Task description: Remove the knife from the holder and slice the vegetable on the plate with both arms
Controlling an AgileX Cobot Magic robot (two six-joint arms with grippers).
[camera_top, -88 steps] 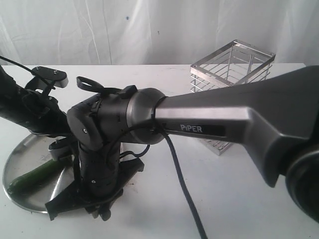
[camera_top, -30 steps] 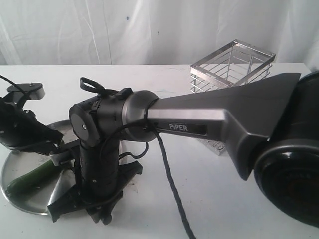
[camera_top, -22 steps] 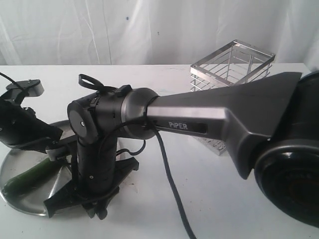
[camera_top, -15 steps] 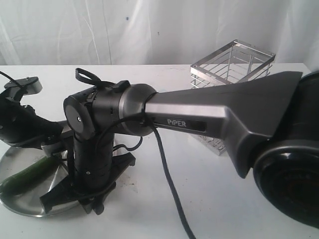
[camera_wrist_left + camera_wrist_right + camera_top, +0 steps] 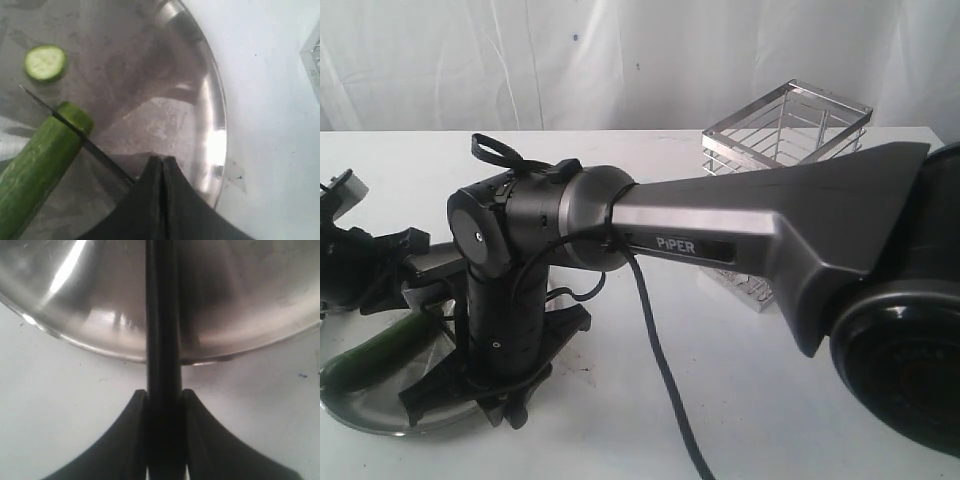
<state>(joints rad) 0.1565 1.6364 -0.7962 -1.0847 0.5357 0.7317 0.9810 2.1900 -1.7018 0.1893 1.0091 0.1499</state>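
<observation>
The steel plate [image 5: 368, 418] lies near the table's [image 5: 790, 400] left edge, toward the side closest to the exterior camera. On it rests the cucumber [image 5: 39, 162], with one cut end showing pale flesh. A round slice [image 5: 46, 62] lies flat on the plate, just beyond that end and apart from it.

The right arm [image 5: 770, 215], marked "PiPER", reaches across the table. Its end effector [image 5: 164, 395] points down at the plate's rim, and both fingers are clamped on the black handle of the knife [image 5: 102, 155]. The thin dark blade crosses the cucumber just behind the cut end. Whether it sits in the flesh or on the skin cannot be told.

The left end effector [image 5: 162, 161] is closed with nothing between its fingers. It hangs over the plate, just beside the blade's handle end and short of the cucumber.

In the exterior view the right arm's wrist blocks the knife and the plate's right part. A black cable [image 5: 665, 390] droops from that arm to the table. The wire-rack holder [image 5: 785, 150] stands toward the far edge, well apart from the plate and partly behind the arm. A white curtain [image 5: 620, 60] hangs beyond the far edge.
</observation>
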